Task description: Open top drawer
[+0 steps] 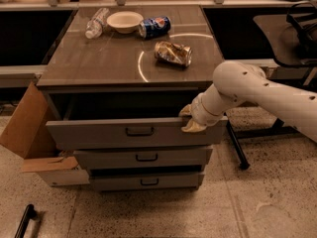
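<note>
The top drawer (99, 134) is the widest grey drawer, with a small dark bar handle (139, 131) at its centre. It stands pulled out from under the table top, with a dark gap behind its front panel. My gripper (190, 119), on the white arm (257, 90) coming from the right, sits at the upper right edge of the drawer's front panel and touches it. Two shallower grey drawers (141, 157) lie below, pushed further in.
On the table top (99, 58) are a crushed metal can (173, 52), a Pepsi can (154, 27), a white bowl (124, 20) and a plastic bottle (96, 24). A cardboard box (29, 133) stands at the left. A chair base (237, 148) is at the right.
</note>
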